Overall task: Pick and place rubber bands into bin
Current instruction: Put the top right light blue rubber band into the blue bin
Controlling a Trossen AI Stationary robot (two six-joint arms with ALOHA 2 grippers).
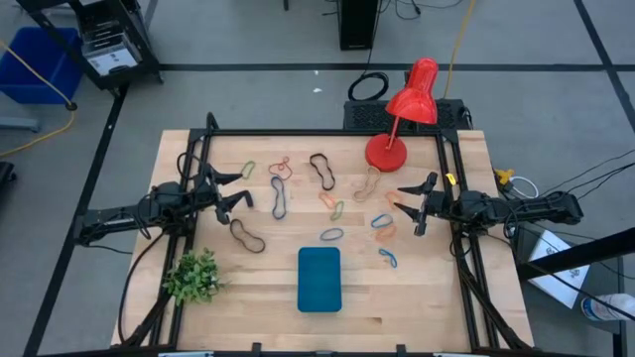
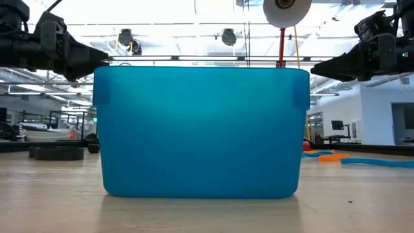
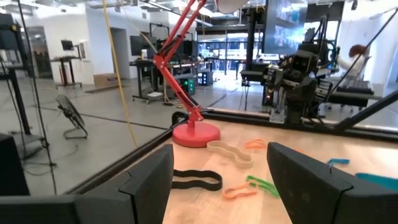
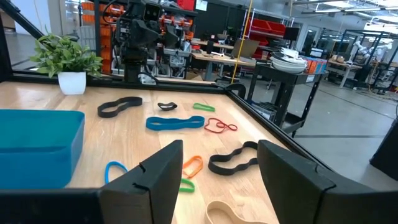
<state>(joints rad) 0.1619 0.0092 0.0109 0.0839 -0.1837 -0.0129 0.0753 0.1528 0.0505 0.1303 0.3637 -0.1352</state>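
wooden table (image 1: pixel 417 297) strewn with rubber bands (image 1: pixel 281 198); bin (image 1: pixel 319 280) near front; both jaws apart, empty

Your left gripper (image 1: pixel 236 190) sits at nine o'clock, fingers spread, pointing toward three. Your right gripper (image 1: pixel 411 206) sits at three o'clock, fingers spread, pointing toward nine.

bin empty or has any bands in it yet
Empty, as far as shown: in the high view the bin shows only plain teal inside, and the rubber bands all lie on the table around it.
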